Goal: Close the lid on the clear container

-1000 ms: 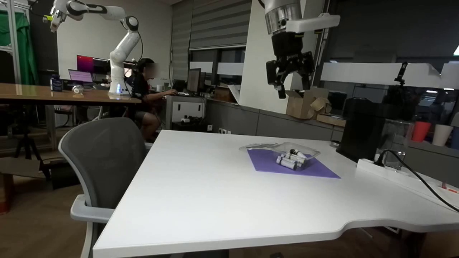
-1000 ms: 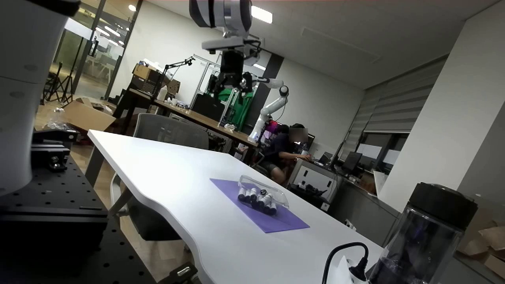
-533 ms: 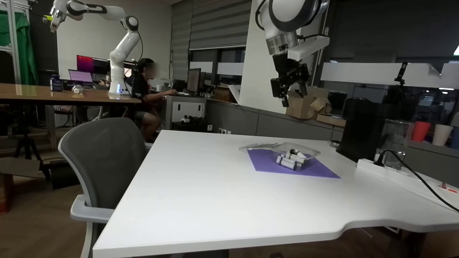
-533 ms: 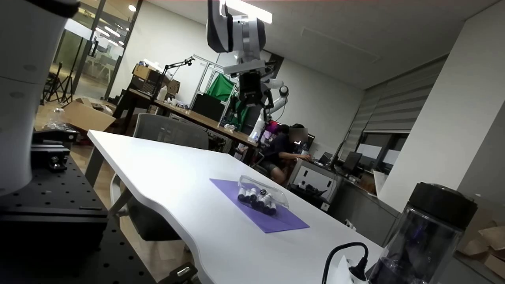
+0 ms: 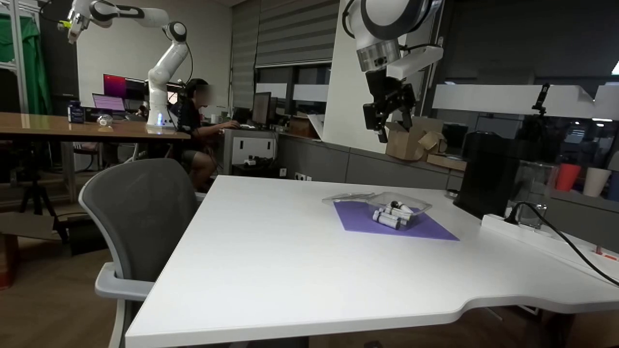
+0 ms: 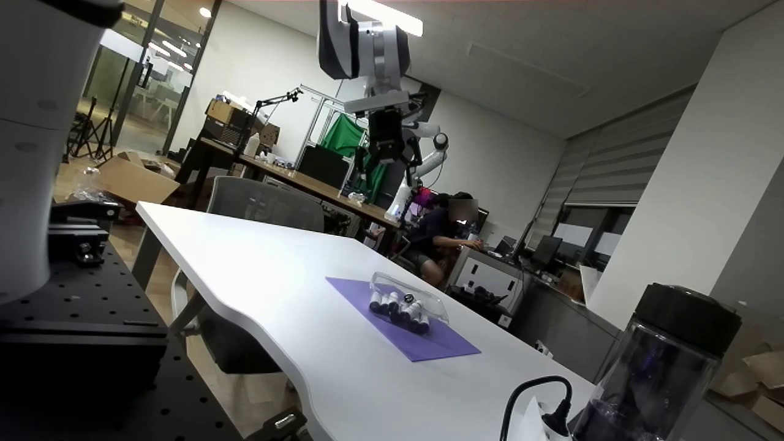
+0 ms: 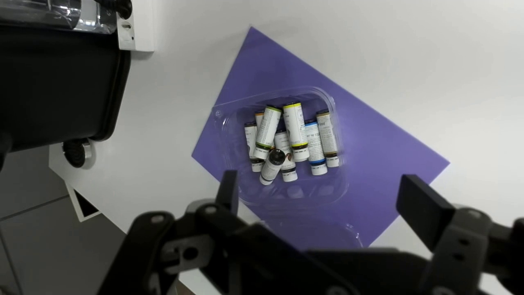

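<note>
The clear container stands open on the purple mat in both exterior views [image 5: 424,207] [image 6: 436,304] and in the wrist view [image 7: 295,192]. It holds several small white tubes with dark caps [image 7: 313,141]. Its clear lid [image 5: 347,197] lies folded back beside it, low over the table and mat edge. In the wrist view, the lid [image 7: 319,231] is partly hidden by my gripper [image 7: 323,200]. I cannot make the lid out in an exterior view where my gripper [image 6: 390,174] hangs high. My gripper is open and empty, well above the container and lid, touching neither.
The purple mat [image 5: 358,223] lies on the white table [image 5: 290,270]. A black box [image 7: 57,86], a white power strip [image 7: 141,24] with a black cable, and a clear bottle [image 6: 649,367] stand on one side. A grey chair [image 5: 145,217] stands at the table's edge.
My arm has come down, and the gripper has shifted and tilted slightly. It has barely moved in the last half second. The container and lid have not moved.
</note>
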